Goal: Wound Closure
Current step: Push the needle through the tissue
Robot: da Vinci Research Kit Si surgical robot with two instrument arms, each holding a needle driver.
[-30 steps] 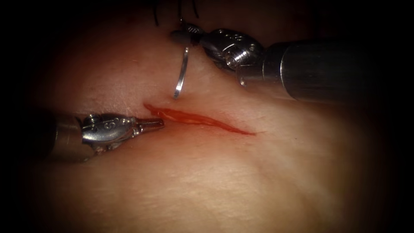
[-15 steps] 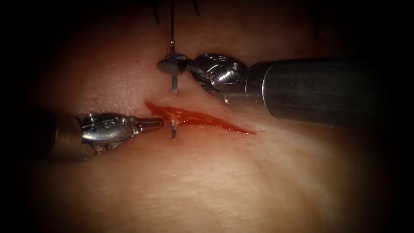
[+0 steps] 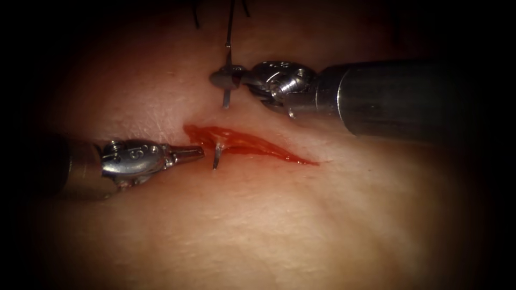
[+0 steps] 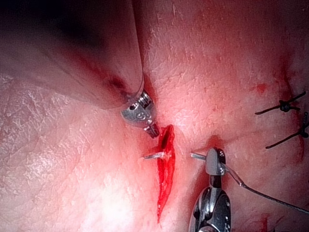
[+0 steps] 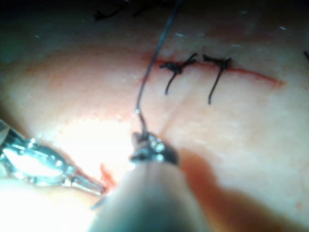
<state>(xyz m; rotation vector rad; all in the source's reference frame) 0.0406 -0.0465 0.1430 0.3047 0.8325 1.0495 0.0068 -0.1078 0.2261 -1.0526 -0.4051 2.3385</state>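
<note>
The tissue (image 3: 279,225) bears a short red cut (image 3: 252,146). My right tool (image 3: 228,78) is shut on the curved needle (image 3: 226,100) near its tail, just beyond the cut's left end. The needle is in the tissue. It enters on the far side and its tip (image 3: 216,159) pokes out on the near side. Dark thread (image 3: 230,27) runs away from the tail. My left tool (image 3: 189,153) lies shut and holds nothing, its tip just left of the needle tip. In the left wrist view, the left tool (image 4: 153,130) sits beside the needle tip (image 4: 153,156), across the cut (image 4: 165,179) from the right tool (image 4: 215,162).
Tied dark stitches (image 5: 176,67) (image 5: 217,65) lie along a closed cut farther back, also seen as knots (image 4: 287,106). Thread (image 5: 149,72) rises from the right tool (image 5: 149,145). Red fluid fills the open cut. The right shaft (image 3: 403,99) spans the right side.
One second ago the needle hung free above the cut. The right tool has since driven it in, and the tip has come out on the near side. The left tool stayed still.
</note>
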